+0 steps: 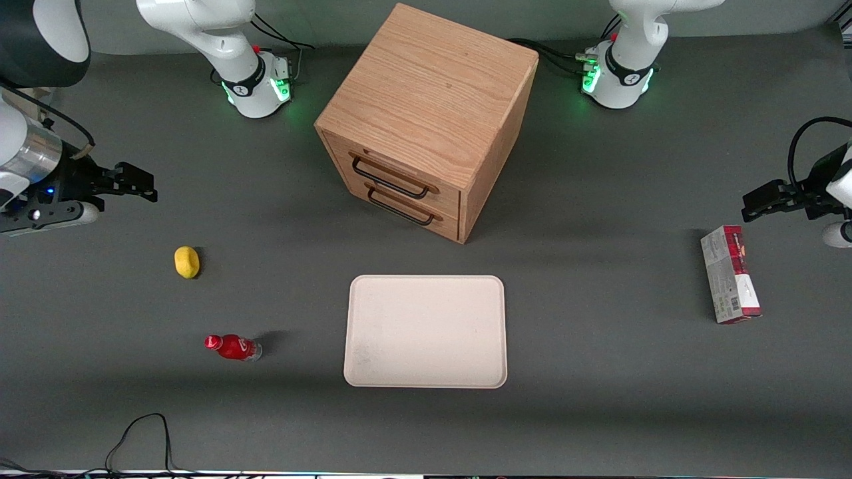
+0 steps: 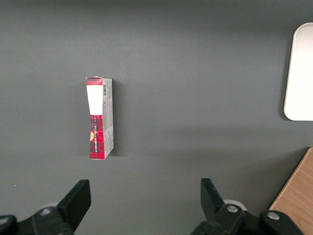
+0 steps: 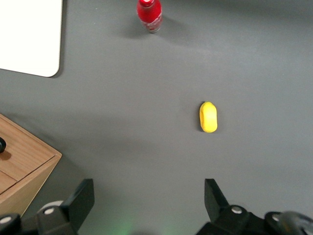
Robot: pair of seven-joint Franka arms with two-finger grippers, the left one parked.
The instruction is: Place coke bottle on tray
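Coke bottle [image 1: 233,347] well apart from end effector [image 1: 136,183]

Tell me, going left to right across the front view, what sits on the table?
Claw, open, above the table → lemon → coke bottle → tray → red-and-grey carton.

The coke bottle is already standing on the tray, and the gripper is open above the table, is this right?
No. The front view shows the coke bottle on the table, apart from the tray, which holds nothing. The gripper is indeed open above the table.
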